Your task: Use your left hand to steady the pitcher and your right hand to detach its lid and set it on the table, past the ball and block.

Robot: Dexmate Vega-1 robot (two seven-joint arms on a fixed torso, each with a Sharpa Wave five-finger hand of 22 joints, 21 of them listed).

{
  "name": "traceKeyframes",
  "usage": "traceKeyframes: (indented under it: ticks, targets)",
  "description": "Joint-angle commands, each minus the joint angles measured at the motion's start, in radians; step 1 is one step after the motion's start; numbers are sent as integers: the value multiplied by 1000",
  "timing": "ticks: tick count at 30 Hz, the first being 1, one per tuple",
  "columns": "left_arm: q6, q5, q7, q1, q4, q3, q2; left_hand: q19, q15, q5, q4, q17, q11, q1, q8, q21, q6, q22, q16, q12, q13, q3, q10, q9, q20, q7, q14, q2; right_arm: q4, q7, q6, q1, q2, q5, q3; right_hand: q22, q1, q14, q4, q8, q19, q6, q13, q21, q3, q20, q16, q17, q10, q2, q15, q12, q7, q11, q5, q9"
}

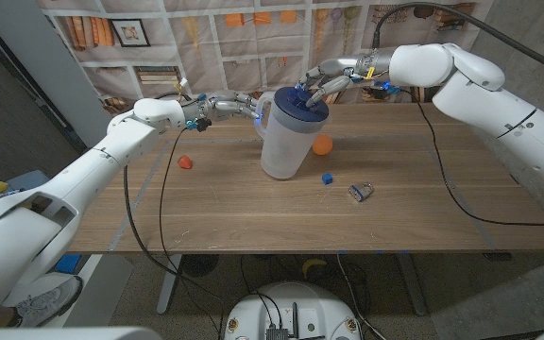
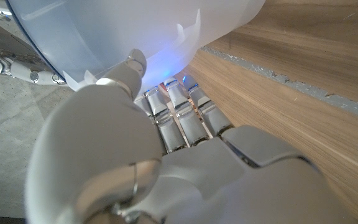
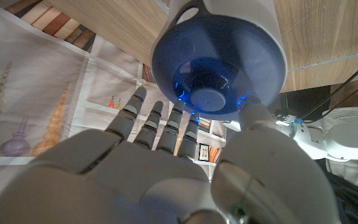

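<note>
Right robot hand (image 3: 166,168) touches lid (image 3: 213,68); left robot hand (image 1: 229,106) grips pitcher (image 1: 281,146).

The pitcher (image 1: 281,146) was cloudy white, its lid (image 1: 300,106) dark blue. An orange ball (image 1: 322,144) and a small blue block (image 1: 328,178) lay on the brown wood-grain table (image 1: 253,217). A red piece (image 1: 186,162) lay apart. Both arms were white.

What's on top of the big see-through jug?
A dark blue lid sits on the pitcher. The right hand reaches over the lid, fingers at its knob. The left hand holds the pitcher's handle side. The pitcher's frosted wall hides whatever is inside.
</note>
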Motion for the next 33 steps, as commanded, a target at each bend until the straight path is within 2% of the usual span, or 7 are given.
traceKeyframes:
  ticks: [1,4,12,20,33]
  targets:
    - [8,-3,7,7,-16,-3,8,2,-123,4,6,2,-12,13,4,-3,4,3,7,5,3,6,20,2,-124,3,14,22,-8,-23,-1,-18,2,-14,5,4,17,20,1,11,12,22,0,6,-9,-7,12,5,30,-1,-8,6,-1,-15,-8,5]
    - [8,-3,0,2,-10,-1,6,2,-124,4,6,2,-12,13,5,-3,6,3,8,5,3,5,19,2,-125,2,16,22,-9,-26,-5,-18,3,-24,3,4,24,26,1,17,19,35,-1,7,-11,-12,15,5,41,-2,-16,7,-7,-18,-12,5]
    - [8,-2,-5,-3,-4,2,3,2,-123,4,5,2,-12,13,5,-3,5,3,9,5,3,6,20,2,-125,1,17,22,-12,-38,-10,-22,6,-46,1,4,62,48,-5,28,36,57,-6,9,-13,-22,27,6,82,-7,-35,9,-26,-52,-20,6]
    - [10,-2,-8,-4,-3,2,3,2,-122,4,6,2,-12,11,5,-3,5,3,9,5,3,6,20,2,-124,0,20,23,-9,-48,-10,-26,9,-57,3,4,87,72,0,46,51,95,-10,8,-23,-31,41,7,124,-15,-51,11,-38,-67,-19,7]
    - [7,-1,-11,-7,7,6,-3,1,-123,4,6,2,-12,10,7,-3,8,3,8,6,3,7,24,2,-122,0,20,25,-9,-51,-11,-21,17,-95,-9,4,125,105,1,58,63,123,-13,7,-29,-37,61,9,184,-8,-78,15,-42,-95,-14,8]
